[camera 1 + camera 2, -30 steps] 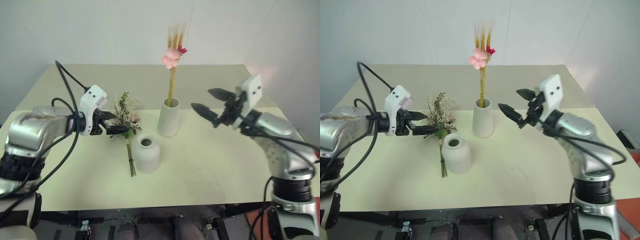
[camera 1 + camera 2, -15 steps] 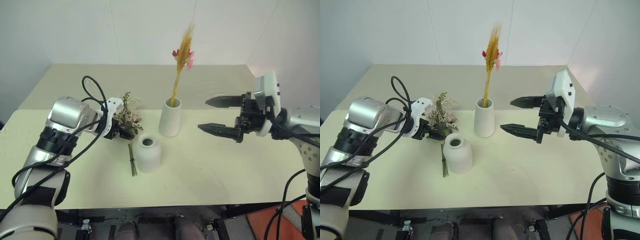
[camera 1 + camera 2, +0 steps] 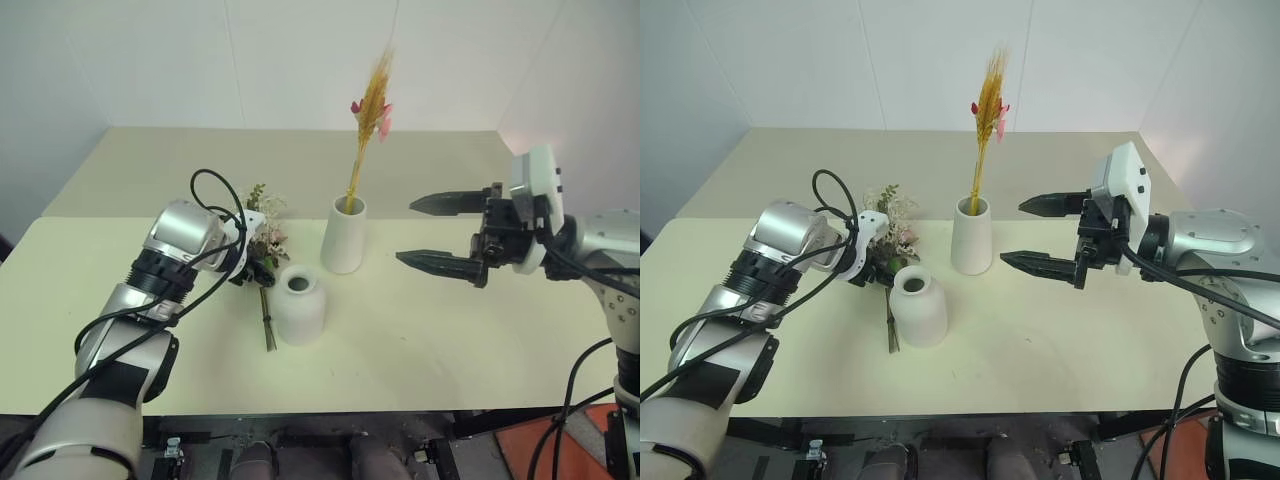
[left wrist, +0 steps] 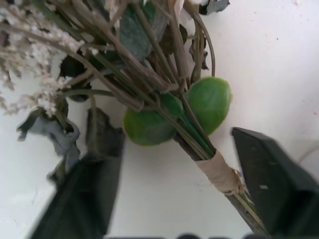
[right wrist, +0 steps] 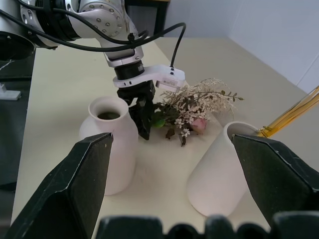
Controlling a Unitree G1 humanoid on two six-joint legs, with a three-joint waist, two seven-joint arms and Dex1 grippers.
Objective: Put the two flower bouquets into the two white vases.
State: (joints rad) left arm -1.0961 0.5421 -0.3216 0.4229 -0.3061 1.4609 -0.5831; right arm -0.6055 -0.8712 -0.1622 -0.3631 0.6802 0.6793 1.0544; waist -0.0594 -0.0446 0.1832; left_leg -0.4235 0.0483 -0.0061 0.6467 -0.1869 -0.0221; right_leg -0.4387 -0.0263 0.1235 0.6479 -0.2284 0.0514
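Observation:
The slim yellow-orange straw bunch stands upright in the taller white vase. The squat white vase stands in front of it with nothing in its mouth. The bushy bouquet lies flat on the table just left of the squat vase, its stems pointing toward the front edge. My left gripper points down over it, open, one finger on each side of the taped stem, not pressing it. My right gripper hovers open to the right of the tall vase, holding nothing.
The pale table has free room on its right half and along the front. A white wall rises behind the far edge. The left arm's black cable loops above the wrist near the bouquet.
My left gripper has dropped and tipped downward onto the bouquet's stems, and its jaws have narrowed. The right gripper drew back from the tall vase and rolled. The straw bunch stopped swaying.

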